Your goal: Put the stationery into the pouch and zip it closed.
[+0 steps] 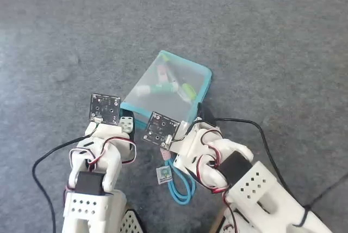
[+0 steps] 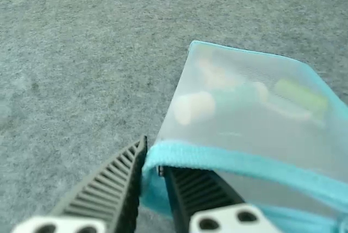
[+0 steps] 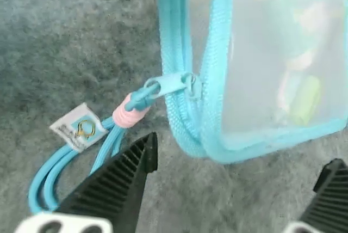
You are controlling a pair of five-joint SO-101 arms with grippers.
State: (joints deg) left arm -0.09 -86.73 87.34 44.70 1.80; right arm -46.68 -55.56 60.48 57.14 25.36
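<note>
left fingers [image 2: 111, 184] pinching pouch [image 2: 255, 129], right fingers [image 3: 117, 176] spread by zipper [image 3: 171, 83]

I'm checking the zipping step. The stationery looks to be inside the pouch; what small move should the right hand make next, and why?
Probably ease the open right hand forward onto the zipper pull and close on it. The left hand pinches the pouch at a corner, the stationery lies inside, and the zip tapes look parted beyond the pull.
</note>
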